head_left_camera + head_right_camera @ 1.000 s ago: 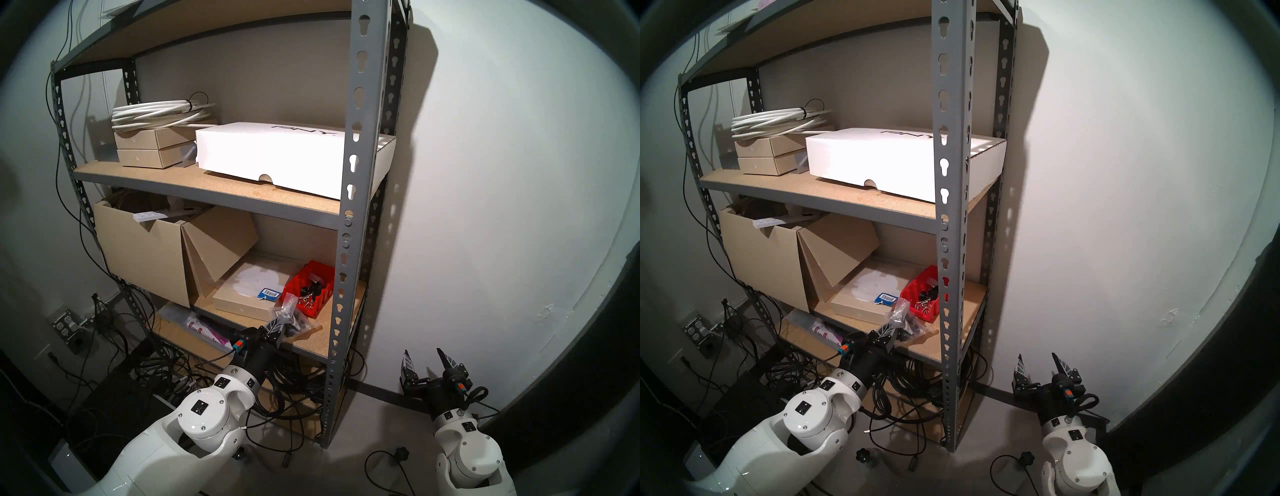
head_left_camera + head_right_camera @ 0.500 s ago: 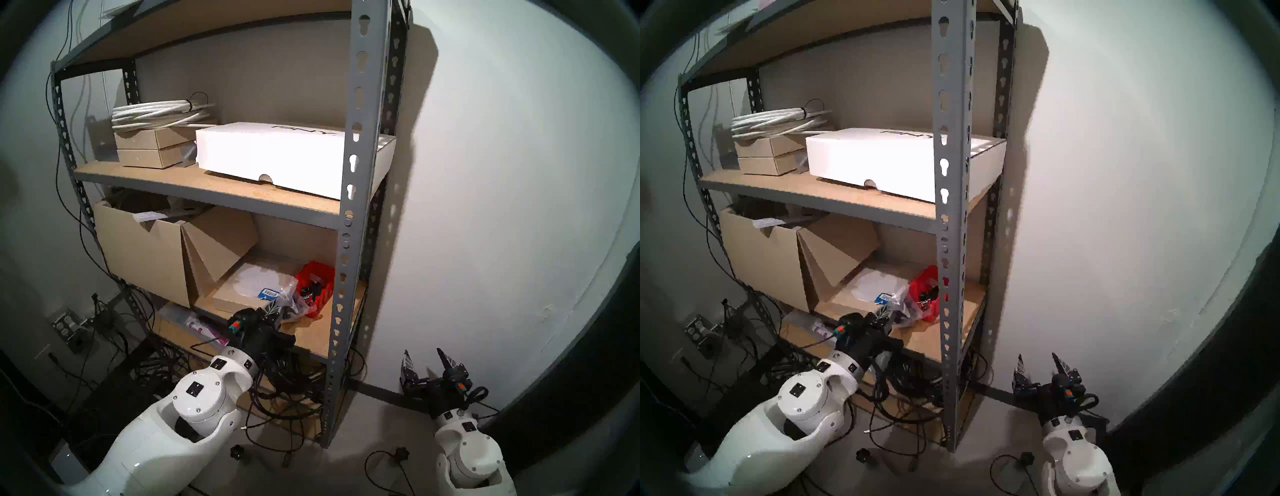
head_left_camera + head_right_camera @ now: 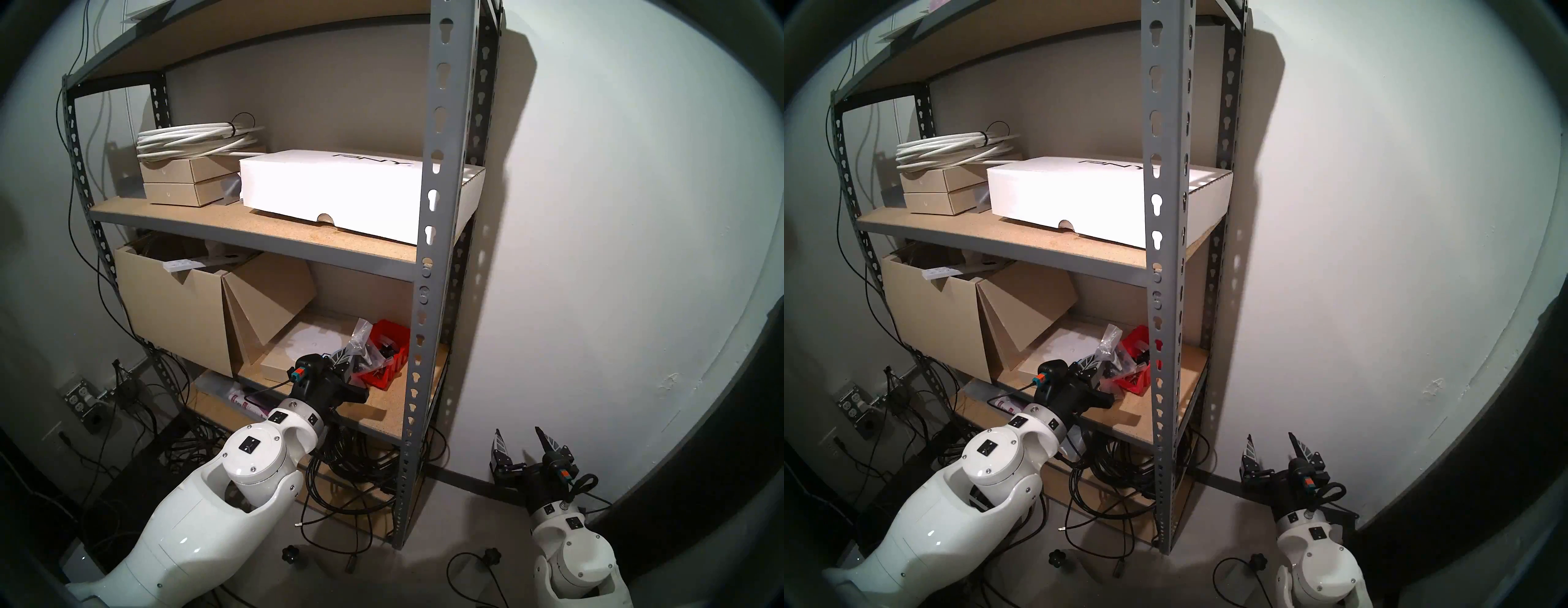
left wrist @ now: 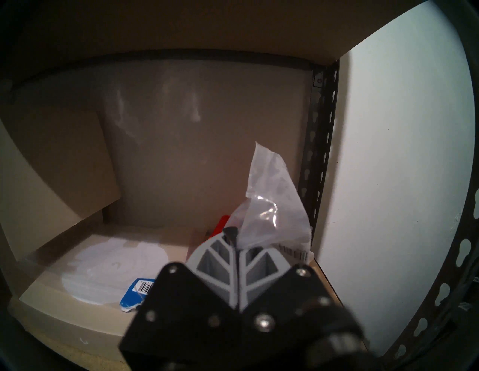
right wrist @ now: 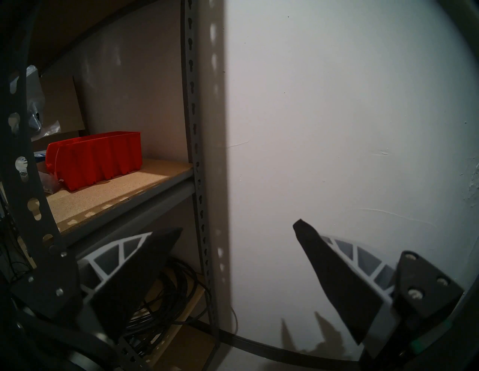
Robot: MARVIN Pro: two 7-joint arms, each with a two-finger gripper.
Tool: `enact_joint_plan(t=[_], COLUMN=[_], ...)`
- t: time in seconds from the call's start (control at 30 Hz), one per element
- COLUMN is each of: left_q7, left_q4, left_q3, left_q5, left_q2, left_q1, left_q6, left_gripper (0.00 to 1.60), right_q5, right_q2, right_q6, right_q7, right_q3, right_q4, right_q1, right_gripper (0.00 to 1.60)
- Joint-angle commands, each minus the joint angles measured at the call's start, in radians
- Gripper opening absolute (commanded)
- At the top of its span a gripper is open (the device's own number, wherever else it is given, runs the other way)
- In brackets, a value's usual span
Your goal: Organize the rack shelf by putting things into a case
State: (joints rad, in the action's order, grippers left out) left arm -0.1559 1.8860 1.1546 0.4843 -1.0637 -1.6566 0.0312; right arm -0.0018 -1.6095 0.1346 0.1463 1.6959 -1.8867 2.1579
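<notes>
Bag (image 3: pixel 364 349) of little metal bits and black knobs was up in the air, pinched tight in our left hand (image 3: pixel 342 359). We held it near its lower part, so its long side stood up and its crinkly open top (image 4: pixel 269 178) pointed at the shelf above. It hung just over the near end of the red bin (image 3: pixel 388 354), which sat on the rack shelf (image 3: pixel 382 409) beside the flat tan box (image 3: pixel 292 354). We could not tell if the bag touched the bin. Our right hand (image 3: pixel 526 446) was low by the white wall, well apart from the rack, its two fingers spread wide with nothing in them.
</notes>
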Motion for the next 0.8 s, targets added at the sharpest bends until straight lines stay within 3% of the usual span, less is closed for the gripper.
enact_joint_plan(t=[0.0,0.77], left_q7=[-0.004,-0.036], left_q4=[-0.025,-0.181], left_q3=[-0.015,-0.058], left_q5=[-0.019,-0.049], left_q2=[-0.047,-0.154], left_q1=[0.096,0.27], left_q6=[0.011,0.062], left_gripper=[0.0,0.0], right_q5=[0.0,0.0], right_q2=[0.0,0.0], right_q6=[0.003,0.003], right_q7=[0.0,0.0], right_q3=[0.0,0.0], right_q4=[-0.02,-0.02], right_q1=[-0.001,-0.001], right_gripper=[1.6,1.6])
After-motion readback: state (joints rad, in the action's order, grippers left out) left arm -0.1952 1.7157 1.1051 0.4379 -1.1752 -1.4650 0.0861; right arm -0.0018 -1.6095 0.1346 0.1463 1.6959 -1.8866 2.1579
